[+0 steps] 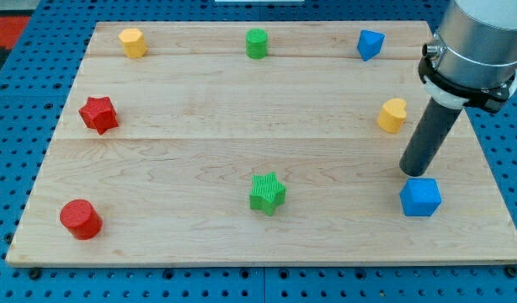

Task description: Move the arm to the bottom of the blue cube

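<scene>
From the one camera, my tip (410, 172) rests on the tabletop (183, 168) just above the blue cube (420, 197) — on the side toward the view's top, a little to the view's left of the cube's middle. It looks to be touching or nearly touching the cube's upper edge, though the rod's shadow makes that hard to settle. There are no jaws on this arm, only the bare rod, so nothing is held.

The cube sits low on the view's right, near the tabletop's bottom edge. The task wants the tip below it, so I judge the tip is on the wrong side and must go round — not through, or the cube would be pushed.

Nearby, a yellow block (392, 115) lies above the tip. A second blue block (370, 44), a green cylinder (257, 43), a green star (267, 193), a red star (98, 114), a red cylinder (80, 219) and another yellow block (133, 42) stand well apart.
</scene>
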You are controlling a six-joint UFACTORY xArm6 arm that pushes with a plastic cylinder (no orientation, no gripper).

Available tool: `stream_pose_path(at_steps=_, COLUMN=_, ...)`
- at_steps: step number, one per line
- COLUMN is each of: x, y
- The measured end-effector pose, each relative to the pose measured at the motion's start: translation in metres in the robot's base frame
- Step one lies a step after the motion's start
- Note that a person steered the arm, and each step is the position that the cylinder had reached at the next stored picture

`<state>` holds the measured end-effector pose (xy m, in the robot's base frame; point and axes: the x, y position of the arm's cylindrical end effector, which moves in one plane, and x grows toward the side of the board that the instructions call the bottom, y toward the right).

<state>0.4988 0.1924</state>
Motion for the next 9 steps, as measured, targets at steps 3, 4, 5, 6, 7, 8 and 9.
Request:
stream_pose_path(at_steps=3, x=0.001, y=0.0)
stream_pose_path(at_steps=4, x=0.001, y=0.0)
stream_pose_path(at_steps=5, x=-0.001, y=-0.003)
stream_pose_path(at_steps=6, x=0.002, y=-0.002)
stream_pose_path(at_steps=7, x=0.0, y=0.019)
stream_pose_path(at_steps=8, x=-0.002, y=0.059)
stream_pose_path(at_steps=9, x=0.028, y=0.092)
